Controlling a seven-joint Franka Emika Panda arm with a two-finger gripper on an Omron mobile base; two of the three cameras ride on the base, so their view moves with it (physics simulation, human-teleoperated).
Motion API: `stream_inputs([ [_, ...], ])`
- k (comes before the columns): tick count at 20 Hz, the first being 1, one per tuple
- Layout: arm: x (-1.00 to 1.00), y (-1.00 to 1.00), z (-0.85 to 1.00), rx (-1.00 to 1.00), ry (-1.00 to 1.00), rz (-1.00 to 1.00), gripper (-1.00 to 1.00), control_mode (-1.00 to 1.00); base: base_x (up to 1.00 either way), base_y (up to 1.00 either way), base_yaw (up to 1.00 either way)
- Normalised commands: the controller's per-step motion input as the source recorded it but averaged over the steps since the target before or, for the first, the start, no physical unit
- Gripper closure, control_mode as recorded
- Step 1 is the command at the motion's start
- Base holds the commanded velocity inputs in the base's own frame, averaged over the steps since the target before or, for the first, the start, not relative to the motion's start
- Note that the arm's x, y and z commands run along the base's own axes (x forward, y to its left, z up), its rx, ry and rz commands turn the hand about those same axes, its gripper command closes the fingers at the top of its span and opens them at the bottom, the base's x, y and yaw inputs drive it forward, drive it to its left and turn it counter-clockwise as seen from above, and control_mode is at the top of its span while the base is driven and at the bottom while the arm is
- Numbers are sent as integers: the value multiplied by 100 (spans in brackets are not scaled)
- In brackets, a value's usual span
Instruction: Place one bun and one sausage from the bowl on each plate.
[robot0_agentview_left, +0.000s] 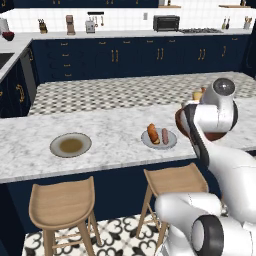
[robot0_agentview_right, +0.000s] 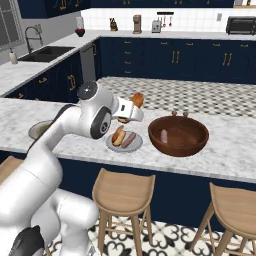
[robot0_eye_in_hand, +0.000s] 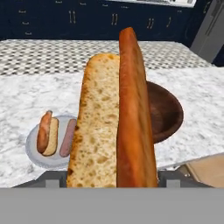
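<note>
Hand view first: a split bun fills the centre of the frame, pale crumb pitted with holes on one face, smooth orange-brown crust on the other, standing up between the jaws of the gripper, which are spread fairly wide and clamped on it. Behind it at centre right sits the bowl, deep, round, dark reddish-brown like turned wood. At lower left lies the light grey plate, shallow and round, already carrying a second bun and a pinkish sausage side by side.

Right base view now: the bun rides high at the gripper, above the grey plate and to the left of the bowl, with one sausage lying inside the bowl. The white arm crosses the left half of the frame and partly hides the other plate.

Left base view: that olive-centred plate sits at centre left on the white-veined marble counter, well apart from the grey plate. Two tan wooden stools stand below the counter edge.
</note>
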Motion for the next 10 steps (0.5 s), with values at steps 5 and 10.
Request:
stream_inputs([
  [5, -7, 9, 5, 0, 0, 1, 100, 100, -25, 73, 4],
  [10, 0, 0, 0, 0, 0, 0, 100, 100, -2, 100, 5],
])
